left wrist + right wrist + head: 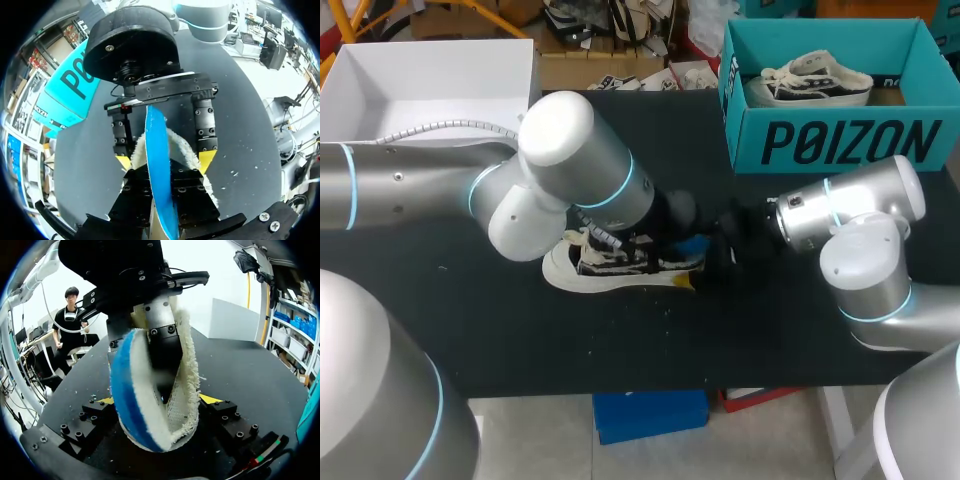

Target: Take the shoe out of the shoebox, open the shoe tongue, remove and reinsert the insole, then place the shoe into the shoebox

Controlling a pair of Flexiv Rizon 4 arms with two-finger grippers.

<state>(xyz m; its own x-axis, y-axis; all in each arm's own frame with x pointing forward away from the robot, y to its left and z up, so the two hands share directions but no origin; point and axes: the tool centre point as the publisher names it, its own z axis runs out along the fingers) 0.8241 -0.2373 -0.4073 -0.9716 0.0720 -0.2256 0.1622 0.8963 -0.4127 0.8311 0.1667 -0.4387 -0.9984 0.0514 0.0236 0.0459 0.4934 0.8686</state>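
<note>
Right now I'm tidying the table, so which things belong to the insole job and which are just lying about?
Job: shoe, blue insole, teal shoebox.
Lying about: white box, second shoe inside the shoebox.

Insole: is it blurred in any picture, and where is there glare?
Right wrist view: the insole is smeared near its middle. Left wrist view: it looks sharp, though the table edge bows. Head view: bright glare on the left arm joint.

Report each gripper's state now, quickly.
Left gripper: shut on the blue insole.
Right gripper: around the insole, but whether it grips cannot be told.
</note>
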